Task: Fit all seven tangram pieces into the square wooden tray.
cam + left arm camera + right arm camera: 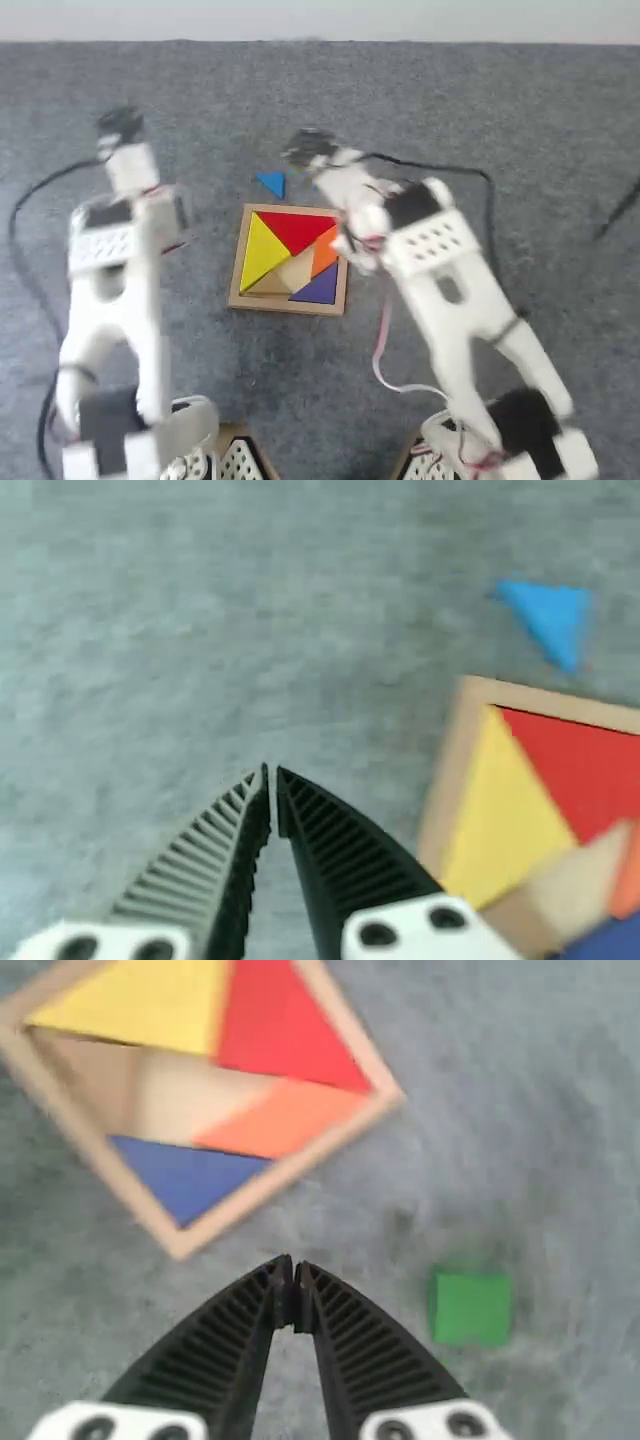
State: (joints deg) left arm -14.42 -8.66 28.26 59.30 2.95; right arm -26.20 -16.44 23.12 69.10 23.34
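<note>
The square wooden tray [238, 270] lies mid-table holding a yellow triangle [262, 250], a red triangle [295, 230], an orange piece [326, 252] and a dark blue triangle [320, 287] around a pale wood patch. A small light blue triangle [270, 183] lies on the carpet just beyond the tray's far edge. A green square [471, 1306] lies on the carpet outside the tray [185, 1240]. My left gripper [270, 775] is shut and empty, left of the tray [445, 800]. My right gripper [293, 1265] is shut and empty between tray and green square.
Grey carpet covers the table. A black cable [455, 170] curves behind the right arm, and another cable [30, 200] loops at the left. Both arm bases stand at the near edge.
</note>
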